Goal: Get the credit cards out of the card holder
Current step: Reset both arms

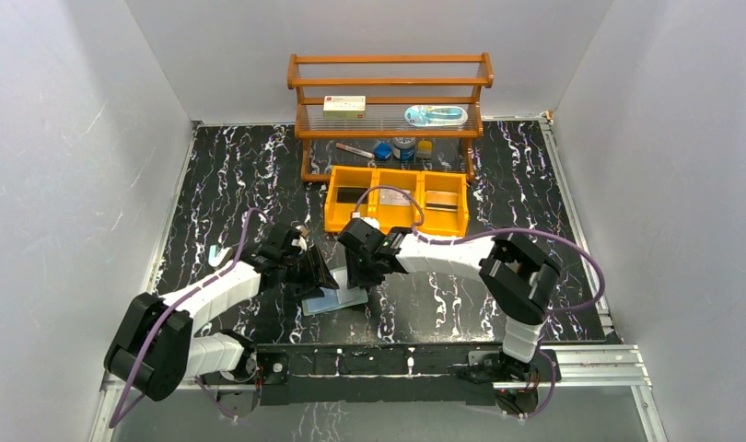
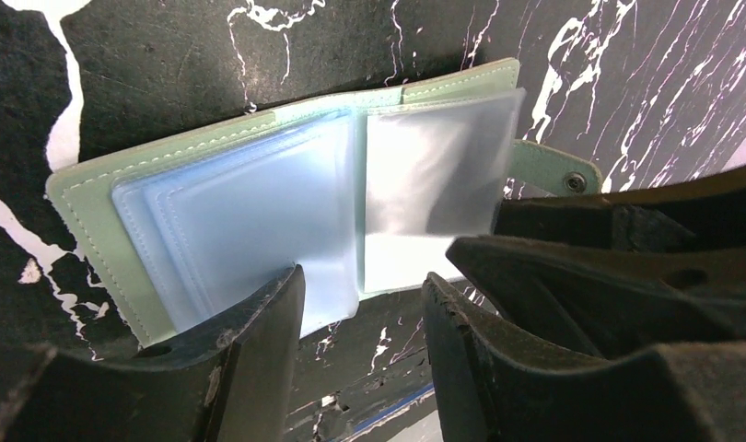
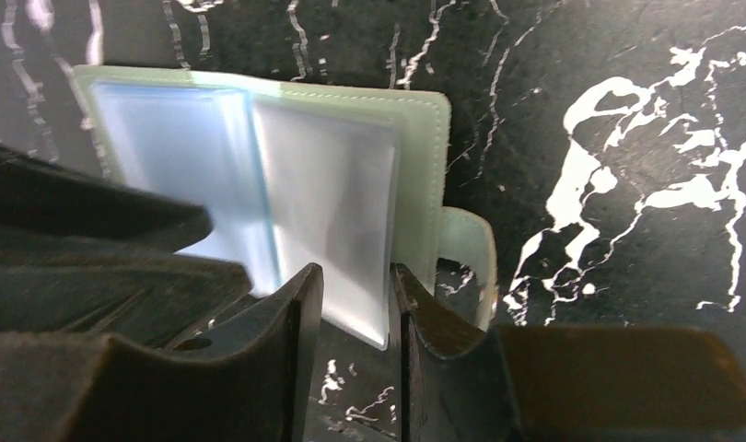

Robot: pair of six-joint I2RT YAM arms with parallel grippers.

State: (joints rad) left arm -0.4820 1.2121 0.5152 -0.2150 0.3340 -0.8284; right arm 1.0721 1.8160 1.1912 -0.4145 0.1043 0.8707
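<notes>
The card holder [image 2: 213,203] lies open on the table [image 1: 498,304], the left gripper [image 2: 362,276] half open and the right gripper [image 3: 355,269] narrower, each straddling a clear sleeve [image 3: 328,212] edge.

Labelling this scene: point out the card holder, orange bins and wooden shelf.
card holder [image 2: 259,203]: left wrist view, left plastic sleeve.
orange bins [image 1: 443,223]: top external view, front wall.
wooden shelf [image 1: 388,59]: top external view, top rail.

card holder [image 1: 338,300] on table [image 1: 240,166]; left gripper [image 1: 321,280] at its 10 o'clock, right gripper [image 1: 359,278] 2 o'clock, bins [image 1: 397,175] 1 o'clock.
</notes>
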